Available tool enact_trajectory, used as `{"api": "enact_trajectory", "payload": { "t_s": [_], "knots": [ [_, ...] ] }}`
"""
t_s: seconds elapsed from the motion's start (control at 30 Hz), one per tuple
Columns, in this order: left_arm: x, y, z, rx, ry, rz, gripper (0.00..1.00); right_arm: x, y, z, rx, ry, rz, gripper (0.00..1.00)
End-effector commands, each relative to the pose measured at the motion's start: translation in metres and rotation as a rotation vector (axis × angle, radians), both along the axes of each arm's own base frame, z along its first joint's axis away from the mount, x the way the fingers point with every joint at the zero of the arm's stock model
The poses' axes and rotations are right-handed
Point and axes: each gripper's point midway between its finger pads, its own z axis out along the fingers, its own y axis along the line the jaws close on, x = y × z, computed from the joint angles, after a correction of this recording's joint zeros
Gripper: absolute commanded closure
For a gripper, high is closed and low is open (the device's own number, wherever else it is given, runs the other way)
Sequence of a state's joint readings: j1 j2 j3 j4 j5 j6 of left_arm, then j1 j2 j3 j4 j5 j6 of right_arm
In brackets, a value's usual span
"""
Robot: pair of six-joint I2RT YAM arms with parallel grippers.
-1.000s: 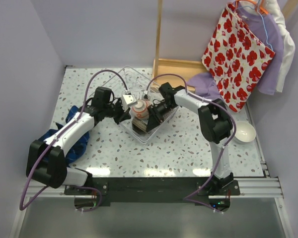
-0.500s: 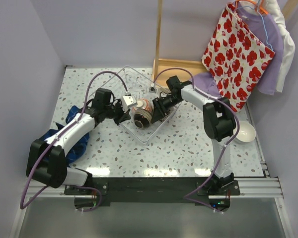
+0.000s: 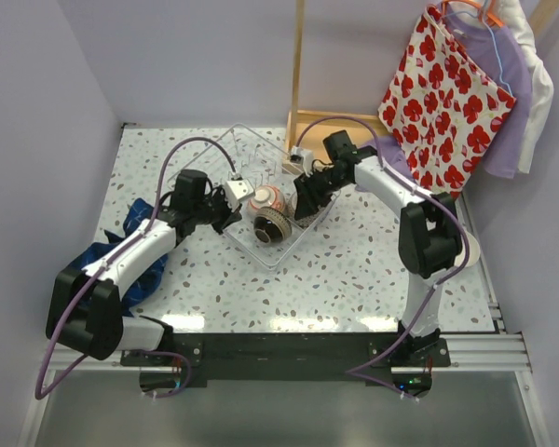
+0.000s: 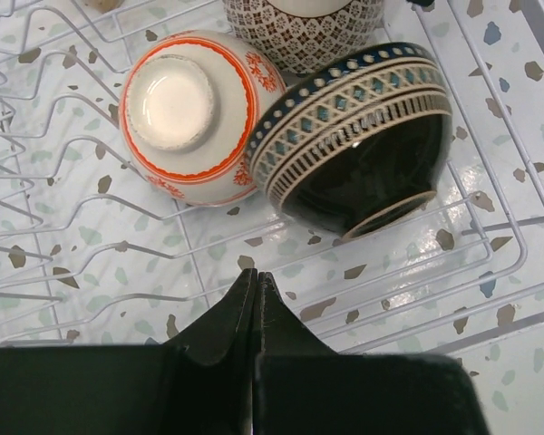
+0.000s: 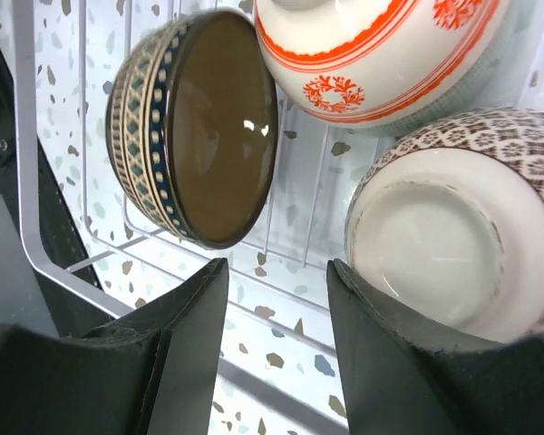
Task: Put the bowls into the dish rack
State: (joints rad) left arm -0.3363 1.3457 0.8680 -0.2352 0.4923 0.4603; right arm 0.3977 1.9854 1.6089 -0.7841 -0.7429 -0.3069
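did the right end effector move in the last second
Yes: the right end effector has backed away from the dish rack's centre toward the wooden box.

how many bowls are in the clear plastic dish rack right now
3. White bowl with orange-red pattern, upside down; dark bowl with blue diamond band, tipped on its side beside it; brown net-patterned bowl next to both. More may be hidden.

Three bowls (image 3: 271, 226) crowd the dish rack (image 3: 226, 152) corner; far rows lie open.
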Motion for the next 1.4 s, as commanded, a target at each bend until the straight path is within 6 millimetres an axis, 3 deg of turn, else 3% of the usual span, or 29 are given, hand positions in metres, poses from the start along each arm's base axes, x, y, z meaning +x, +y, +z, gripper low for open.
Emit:
{"api": "enact_trajectory", "payload": {
  "t_s": [0.0, 0.1, 0.27, 0.5, 0.63, 0.83, 0.87, 0.9, 1.0, 1.03, 1.07, 1.17, 1.27, 1.3, 1.37],
  "knots": [
    [0.013, 0.003, 0.020, -0.017, -0.093, 0.055, 1.00, 0.011, -0.002, 0.037, 0.030, -0.162, -0.009, 0.48],
    [0.014, 0.008, 0.016, -0.007, -0.100, 0.083, 1.00, 0.009, 0.004, 0.053, 0.081, -0.210, 0.005, 0.49],
    [0.016, 0.009, 0.016, -0.018, -0.101, 0.105, 1.00, -0.012, 0.027, 0.085, 0.196, -0.282, 0.102, 0.50],
    [0.018, 0.011, 0.016, -0.012, -0.107, 0.121, 1.00, -0.069, 0.057, 0.074, 0.214, -0.232, 0.315, 0.48],
    [0.024, 0.018, 0.020, 0.001, -0.128, 0.166, 1.00, -0.079, 0.064, 0.071, 0.179, -0.285, 0.405, 0.42],
    [0.065, 0.068, 0.052, 0.056, -0.232, 0.505, 0.69, -0.048, 0.062, 0.071, 0.085, -0.391, 0.282, 0.42],
    [0.075, 0.081, 0.066, 0.044, -0.258, 0.562, 0.56, -0.044, 0.061, 0.075, 0.081, -0.413, 0.259, 0.42],
    [0.081, 0.097, 0.073, 0.047, -0.271, 0.657, 0.50, -0.038, 0.062, 0.078, 0.077, -0.439, 0.240, 0.42],
    [0.094, 0.121, 0.085, 0.059, -0.262, 0.783, 0.45, -0.027, 0.060, 0.082, 0.054, -0.454, 0.173, 0.42],
    [0.093, 0.126, 0.071, 0.092, -0.199, 0.805, 0.44, -0.026, 0.060, 0.082, 0.048, -0.456, 0.164, 0.42],
    [0.097, 0.128, 0.081, 0.073, -0.191, 0.832, 0.44, -0.024, 0.059, 0.081, 0.036, -0.452, 0.155, 0.41],
    [0.092, 0.127, 0.073, 0.025, -0.116, 0.877, 0.38, -0.017, 0.053, 0.076, -0.022, -0.447, 0.117, 0.40],
    [0.082, 0.126, 0.057, 0.019, -0.036, 0.909, 0.38, 0.001, 0.041, 0.078, -0.054, -0.457, 0.015, 0.38],
    [0.079, 0.127, 0.050, -0.004, -0.001, 0.953, 0.38, 0.017, 0.030, 0.084, -0.063, -0.482, -0.052, 0.38],
    [0.067, 0.131, 0.032, 0.008, 0.058, 0.985, 0.38, 0.029, 0.017, 0.085, -0.074, -0.471, -0.139, 0.37]
  ]
}}
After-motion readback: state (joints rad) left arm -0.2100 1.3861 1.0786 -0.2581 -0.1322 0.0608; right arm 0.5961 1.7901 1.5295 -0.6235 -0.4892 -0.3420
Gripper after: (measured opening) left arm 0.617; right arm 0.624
